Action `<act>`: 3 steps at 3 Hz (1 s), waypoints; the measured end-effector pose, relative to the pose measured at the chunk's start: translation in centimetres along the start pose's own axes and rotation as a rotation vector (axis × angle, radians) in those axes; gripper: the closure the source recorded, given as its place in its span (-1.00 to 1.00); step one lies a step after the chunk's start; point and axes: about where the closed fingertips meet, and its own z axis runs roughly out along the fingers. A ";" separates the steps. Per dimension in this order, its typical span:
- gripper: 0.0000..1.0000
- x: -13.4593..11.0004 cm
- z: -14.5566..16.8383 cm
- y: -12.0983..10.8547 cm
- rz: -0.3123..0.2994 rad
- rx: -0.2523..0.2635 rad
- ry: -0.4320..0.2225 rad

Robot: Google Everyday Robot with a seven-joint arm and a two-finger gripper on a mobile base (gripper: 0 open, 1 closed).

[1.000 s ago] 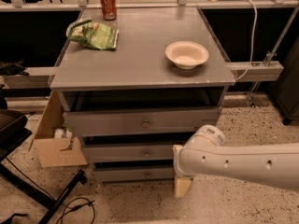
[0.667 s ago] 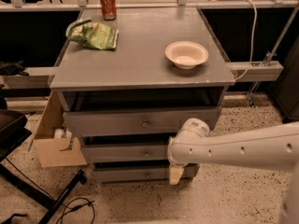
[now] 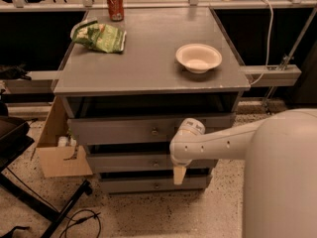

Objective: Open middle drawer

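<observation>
Middle drawer [image 3: 124, 162] is the 2nd of 3 grey fronts in the cabinet, w/ a small round knob [image 3: 155, 163] at its centre and a dark gap above the front; can't tell how far out it sits. Gripper [image 3: 179, 176] hangs just right of that knob, pointing down in front of the drawer's lower edge and over the bottom drawer [image 3: 133, 185]. Contact w/ either front can't be told; gripper is apart. White arm [image 3: 218, 143] comes in from the right, across the drawer's right half. Above is the top drawer [image 3: 114, 131], taller and wider. On the cabinet top [image 3: 148, 68]: white bowl [image 3: 198, 58] right, green bag [image 3: 101, 36] left, red can [image 3: 115, 4] at back. Cardboard box [image 3: 57, 157] stands on the floor left of the cabinet.
</observation>
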 end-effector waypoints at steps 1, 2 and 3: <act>-1.00 0.2 2.9 -0.6 0.017 -0.026 0.026; -0.69 0.6 5.5 -0.2 0.038 -0.059 0.032; -0.07 2.1 7.5 2.2 0.069 -0.110 0.025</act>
